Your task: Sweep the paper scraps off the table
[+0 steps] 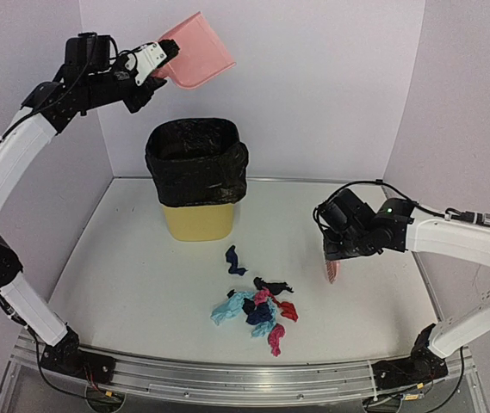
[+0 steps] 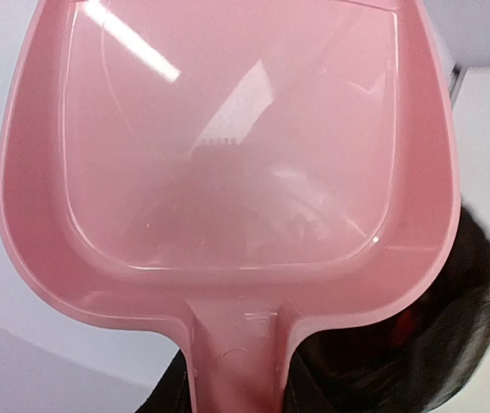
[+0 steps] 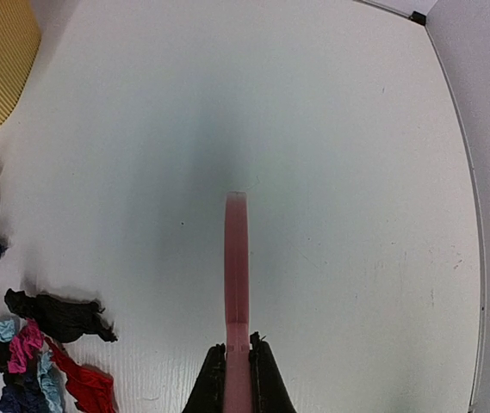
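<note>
Left pincer (image 1: 145, 70): clamped on the handle of the pink dustpan (image 2: 227, 155), which we hold high over the bin (image 1: 197, 172).
Right pincer (image 3: 237, 372): pressed together on the pink brush (image 3: 237, 275), bristles down, right of the middle of the tabletop (image 1: 124, 275).
Dustpan inside: bare, with no scrap in it.
Bin: black-lined, toward the far edge, left of middle; we cannot see what it holds.
Paper scraps (image 1: 257, 311): a loose cluster near the middle of the front edge, left of our brush; one navy scrap (image 1: 235, 261) lies just apart, toward the bin.
Done: we judge little that shows.
Left: gather the whole cluster into the pan and tip it into the bin.
</note>
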